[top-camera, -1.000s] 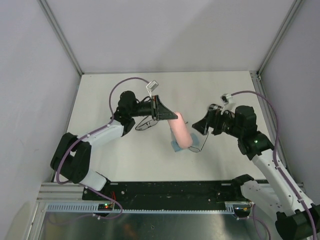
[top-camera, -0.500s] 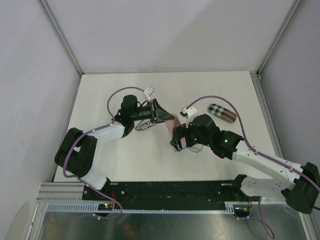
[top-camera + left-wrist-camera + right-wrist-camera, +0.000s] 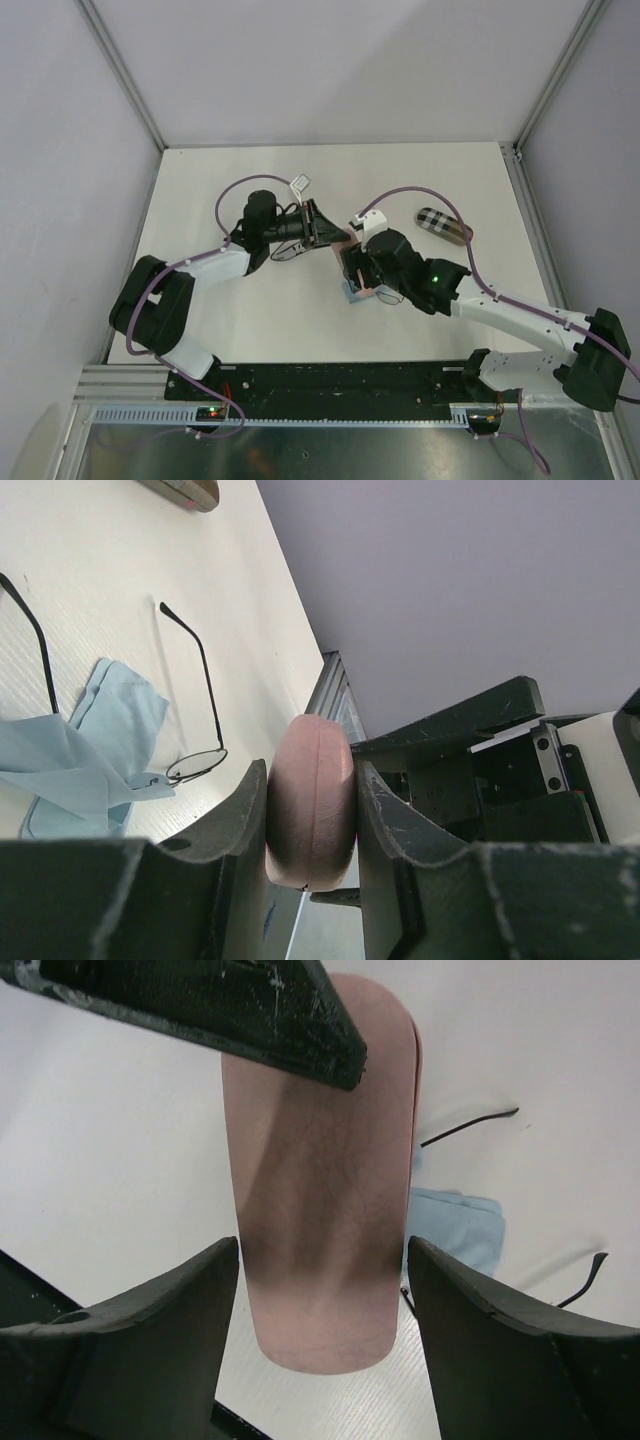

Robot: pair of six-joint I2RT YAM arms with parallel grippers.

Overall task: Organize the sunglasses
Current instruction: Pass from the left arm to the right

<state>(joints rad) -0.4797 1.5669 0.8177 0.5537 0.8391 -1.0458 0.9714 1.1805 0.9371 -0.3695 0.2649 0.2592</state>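
A pink oblong case (image 3: pixel 343 240) hangs over the table, with my left gripper (image 3: pixel 322 228) shut on one end; in the left wrist view the case (image 3: pixel 312 800) fills the gap between the pads. My right gripper (image 3: pixel 322 1310) straddles the other end of the case (image 3: pixel 320 1190), open, with a narrow gap on each side. A wire-framed pair of sunglasses (image 3: pixel 195 765) with rounder lenses lies unfolded beside the light blue cloth (image 3: pixel 90 740). A dark pair of sunglasses (image 3: pixel 285 250) lies on the table under my left arm.
The checkered case (image 3: pixel 443 224) lies at the right, behind my right arm. The blue cloth (image 3: pixel 352 293) sits under the pink case's lower end. Walls close the table at the back and sides.
My right arm swung left from beside the checkered case to the pink case, and its jaws have narrowed around the case's free end. The left gripper kept its hold.
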